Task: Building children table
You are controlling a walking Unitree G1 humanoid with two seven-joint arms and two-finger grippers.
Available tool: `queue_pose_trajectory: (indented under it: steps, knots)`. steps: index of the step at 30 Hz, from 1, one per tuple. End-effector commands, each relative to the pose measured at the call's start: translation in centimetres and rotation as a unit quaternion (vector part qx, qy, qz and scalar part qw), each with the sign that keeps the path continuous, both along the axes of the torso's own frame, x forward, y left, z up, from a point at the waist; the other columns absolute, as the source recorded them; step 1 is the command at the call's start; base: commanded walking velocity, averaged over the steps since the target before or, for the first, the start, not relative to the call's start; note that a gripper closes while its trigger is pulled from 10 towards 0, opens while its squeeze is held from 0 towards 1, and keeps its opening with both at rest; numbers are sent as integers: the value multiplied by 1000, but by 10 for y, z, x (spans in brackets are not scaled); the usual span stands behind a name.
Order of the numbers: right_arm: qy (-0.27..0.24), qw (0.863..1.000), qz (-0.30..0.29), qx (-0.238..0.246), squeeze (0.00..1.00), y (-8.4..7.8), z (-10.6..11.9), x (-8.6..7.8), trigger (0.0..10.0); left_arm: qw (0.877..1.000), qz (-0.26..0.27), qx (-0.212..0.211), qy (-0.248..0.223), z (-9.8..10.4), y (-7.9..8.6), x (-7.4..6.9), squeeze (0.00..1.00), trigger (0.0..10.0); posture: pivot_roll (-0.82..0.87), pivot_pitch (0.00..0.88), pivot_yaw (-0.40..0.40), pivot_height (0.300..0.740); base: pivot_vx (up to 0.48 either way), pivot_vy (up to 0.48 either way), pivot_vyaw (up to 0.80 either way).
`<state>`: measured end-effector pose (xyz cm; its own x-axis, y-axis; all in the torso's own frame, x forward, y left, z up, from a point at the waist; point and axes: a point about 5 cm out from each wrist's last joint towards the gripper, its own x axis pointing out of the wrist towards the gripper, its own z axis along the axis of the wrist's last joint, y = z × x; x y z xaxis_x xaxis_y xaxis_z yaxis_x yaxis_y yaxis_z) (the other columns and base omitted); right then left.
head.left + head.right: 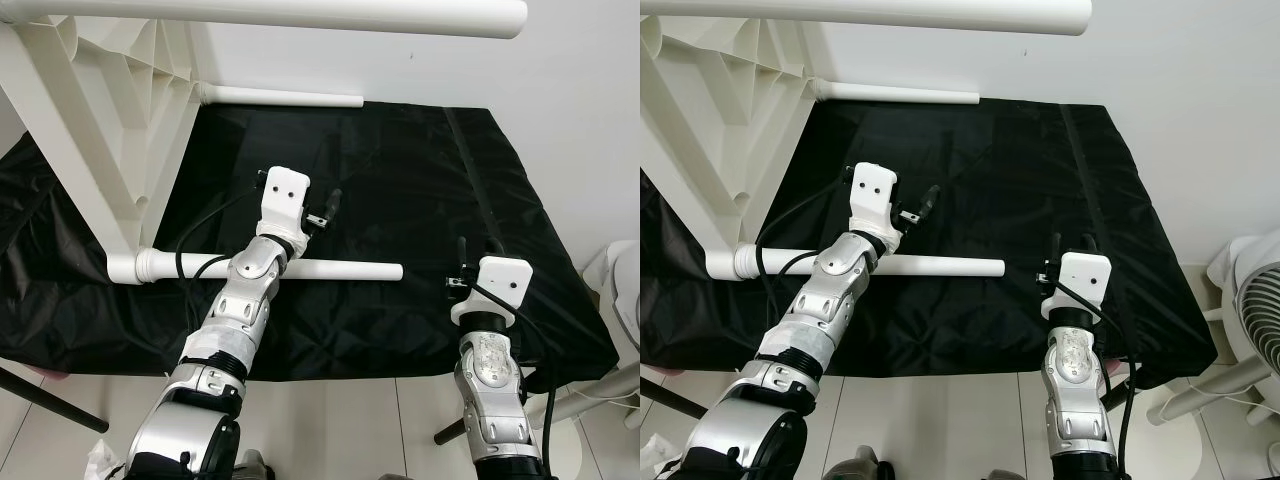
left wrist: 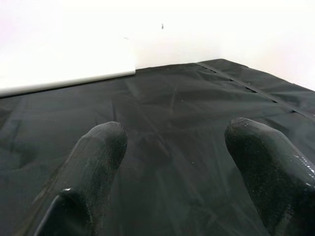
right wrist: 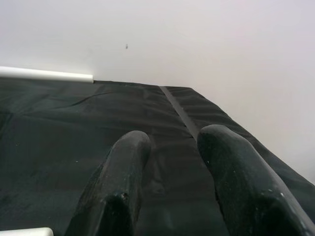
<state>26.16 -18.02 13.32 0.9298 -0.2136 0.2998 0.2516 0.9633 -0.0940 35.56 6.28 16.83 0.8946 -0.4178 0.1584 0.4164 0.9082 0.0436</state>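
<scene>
White plastic table (image 1: pixel 95 130) is tipped on its side on the black sheet (image 1: pixel 420 200), three legs already in: near leg (image 1: pixel 300 270) lying along the sheet, far leg (image 1: pixel 280 97) by the wall, top leg (image 1: pixel 300 15) overhead.

Left gripper (image 2: pixel 172 162) hovers just past the near leg, fingers wide, nothing in them. Right gripper (image 3: pixel 172 162) hangs over the sheet near its front edge, fingers narrowly apart, also empty.

Risks as I see them:
- My left forearm crosses over the near leg. A careless pull back could knock it or rock the whole table.
- Sheet is slick and wrinkled; table could slide if pushed.
- Top leg overhangs my workspace, so raising an arm could hit it.

Around: white fan (image 1: pixel 1255 300) off my right, close to the right arm's swing. Tiled floor (image 1: pixel 940 420) below the sheet edge.
</scene>
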Motion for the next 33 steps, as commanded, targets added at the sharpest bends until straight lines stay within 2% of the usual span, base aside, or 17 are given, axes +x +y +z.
queue_pose_trajectory:
  steps: [1,15,33]
  knots:
    - [-2,1000,-5,1,0,-2,-1,0,10000,1000,11,-2,6,0,1,2,0,10000,-24,0,9,740,0,326,0]
    - [-1,1000,-7,3,0,-1,-2,0,10000,1000,11,-5,10,1,2,3,0,10000,-19,0,16,740,0,389,0]
    - [2,1000,-8,11,0,1,-5,0,10000,1000,-4,13,-8,2,-2,0,0,10000,-13,0,15,740,0,0,0]
